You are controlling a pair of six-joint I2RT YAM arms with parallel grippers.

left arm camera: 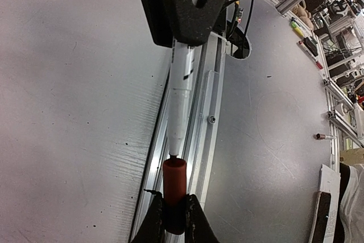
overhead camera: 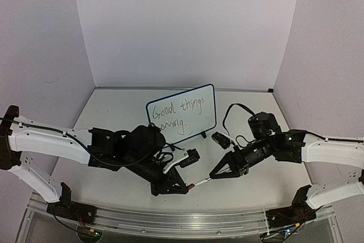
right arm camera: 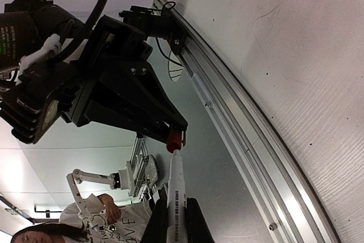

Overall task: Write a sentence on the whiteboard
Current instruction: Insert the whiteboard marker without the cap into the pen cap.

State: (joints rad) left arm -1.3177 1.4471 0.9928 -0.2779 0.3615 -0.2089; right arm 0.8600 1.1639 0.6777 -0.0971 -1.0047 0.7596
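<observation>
Just past the near rail, the left gripper is clenched on a red cap. The cap meets the tip of the white marker, which the right gripper grasps. Farther back, centre, the whiteboard stands upright, bearing the sentence.

Left arm seemingly hides part of sentence.

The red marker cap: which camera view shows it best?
Left wrist view: the red cap stands large and central, clamped in the left gripper, with the marker tip at its mouth. Right wrist view shows it small and farther off; top external view shows only a tiny speck.
</observation>
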